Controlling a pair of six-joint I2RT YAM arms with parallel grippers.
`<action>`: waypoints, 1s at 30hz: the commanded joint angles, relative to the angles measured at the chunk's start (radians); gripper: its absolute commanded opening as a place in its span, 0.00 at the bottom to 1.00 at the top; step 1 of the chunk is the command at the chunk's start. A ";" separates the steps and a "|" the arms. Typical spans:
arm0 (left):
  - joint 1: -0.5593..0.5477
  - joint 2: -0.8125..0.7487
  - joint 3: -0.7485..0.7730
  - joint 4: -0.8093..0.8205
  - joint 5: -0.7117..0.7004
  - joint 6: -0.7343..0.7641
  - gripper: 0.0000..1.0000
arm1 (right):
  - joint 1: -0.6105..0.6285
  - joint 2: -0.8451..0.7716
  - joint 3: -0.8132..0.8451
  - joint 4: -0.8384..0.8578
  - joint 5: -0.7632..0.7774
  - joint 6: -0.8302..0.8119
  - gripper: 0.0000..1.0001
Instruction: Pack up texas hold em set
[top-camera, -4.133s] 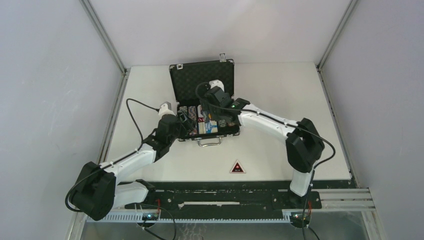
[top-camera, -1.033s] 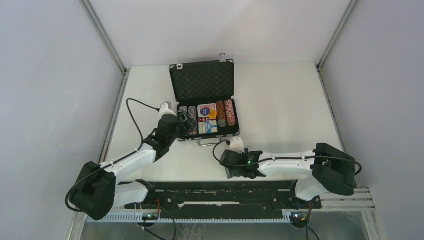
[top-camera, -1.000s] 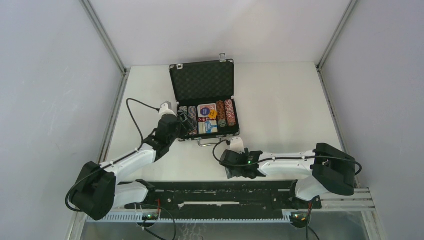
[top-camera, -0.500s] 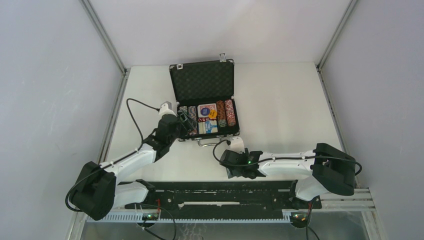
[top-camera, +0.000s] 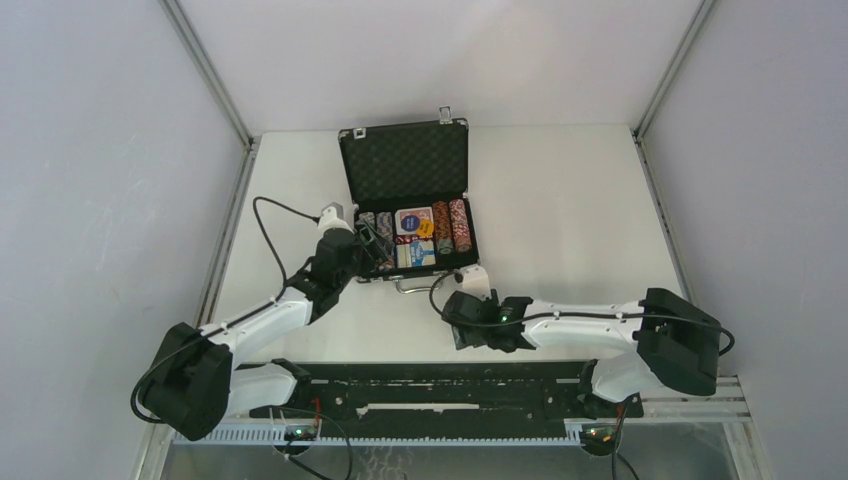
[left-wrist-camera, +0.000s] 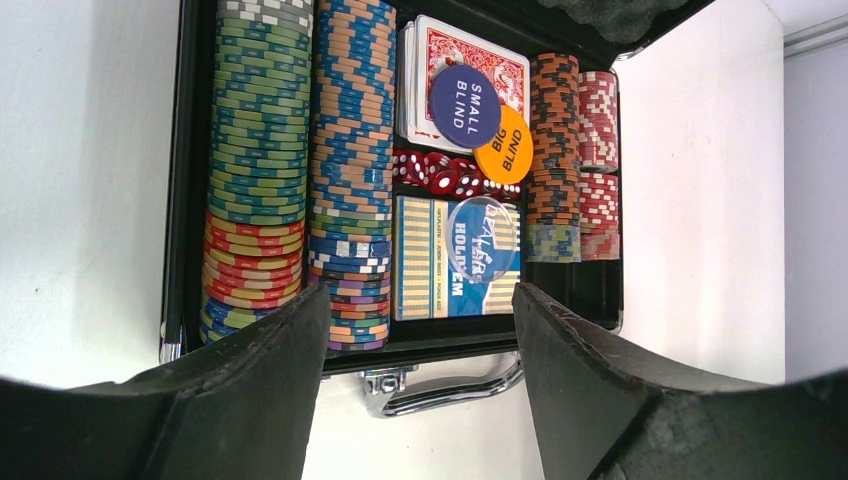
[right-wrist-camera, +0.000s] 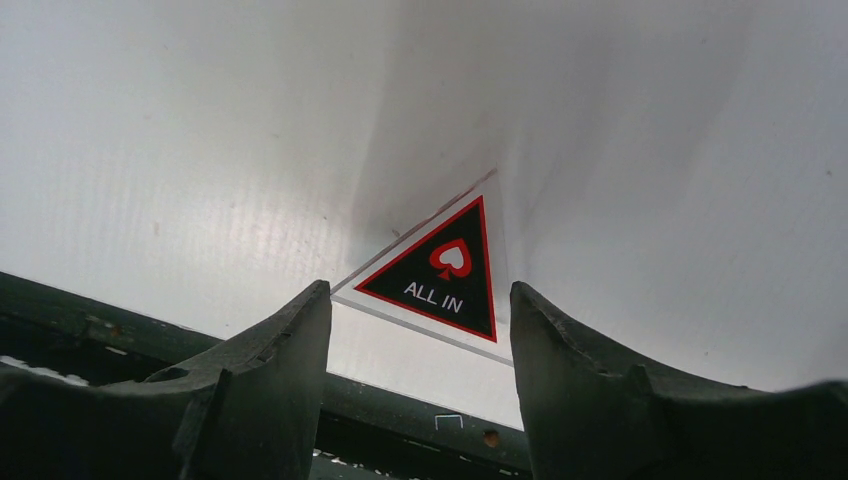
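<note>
Both jaws — right gripping ALL IN token (right-wrist-camera: 440, 270) by table (right-wrist-camera: 200, 150) edge, left gaping empty, facing briefcase (left-wrist-camera: 440, 343).

Raised lid (top-camera: 405, 162) behind packed briefcase (left-wrist-camera: 190, 150); token (right-wrist-camera: 440, 270) unobstructed

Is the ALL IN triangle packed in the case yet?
No, the ALL IN triangle is held between the right tool's fingers.

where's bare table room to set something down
Bare table from the briefcase out to the right edge, and a narrower strip on its left. Crowded in front of the case: left gripper at its corner, right gripper holding the ALL IN token.
</note>
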 joint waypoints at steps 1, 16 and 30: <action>-0.004 0.002 -0.006 0.036 0.008 0.004 0.72 | -0.033 -0.038 0.066 0.029 -0.004 -0.057 0.62; -0.004 0.010 -0.003 0.041 0.018 -0.004 0.72 | -0.177 0.138 0.359 0.051 -0.065 -0.297 0.61; -0.003 0.009 -0.002 0.030 0.017 -0.011 0.72 | -0.301 0.390 0.713 0.009 -0.133 -0.440 0.61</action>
